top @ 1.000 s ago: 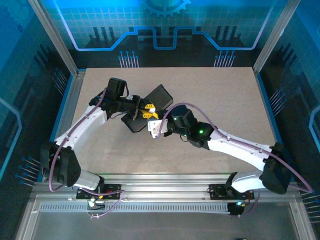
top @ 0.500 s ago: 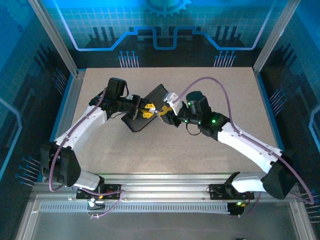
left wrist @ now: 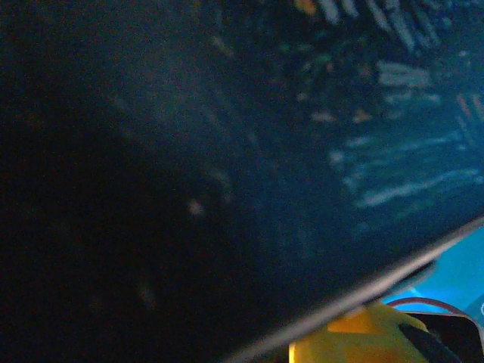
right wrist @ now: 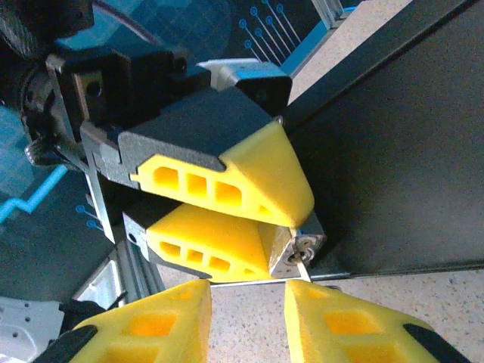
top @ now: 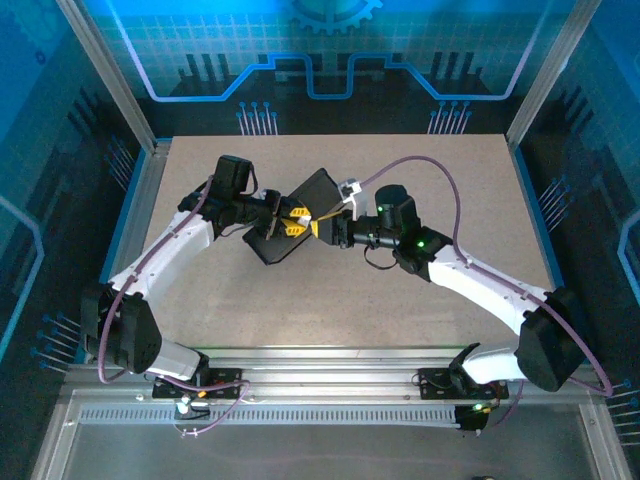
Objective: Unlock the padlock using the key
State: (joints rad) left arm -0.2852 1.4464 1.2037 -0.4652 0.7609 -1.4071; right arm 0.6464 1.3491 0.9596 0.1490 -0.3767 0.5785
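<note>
The left tool (right wrist: pixel 291 227) is clenched on the padlock (right wrist: pixel 292 253), its two yellow fingers pinching the small silvery body from above and below. The right tool (right wrist: pixel 247 302) faces it just beside the lock, fingers parted, with bare surface showing in the gap between them.

The bench (top: pixel 450 180) carries a dark box (top: pixel 318 190), which stands tilted directly behind both tools. The padlock is held clear of the bench, in front of the box, with its keyhole end turned toward the right tool. The key (right wrist: pixel 303 267) is a thin pale sliver projecting from that end, close to one right fingertip. Whether it is fully seated cannot be told.

Handling, as a judgement: the key is light, stiff, smooth and easily dropped or bent sideways. Take hold of it on its outer end, flat faces between the pads, and turn it in line with the keyhole. The padlock is rigid and needs a firm counter-hold.

The left arm (top: pixel 170 245) reaches forward and inward, wrist level. The right arm (top: pixel 480 285) bends inward toward it, so the tools meet tip to tip.
</note>
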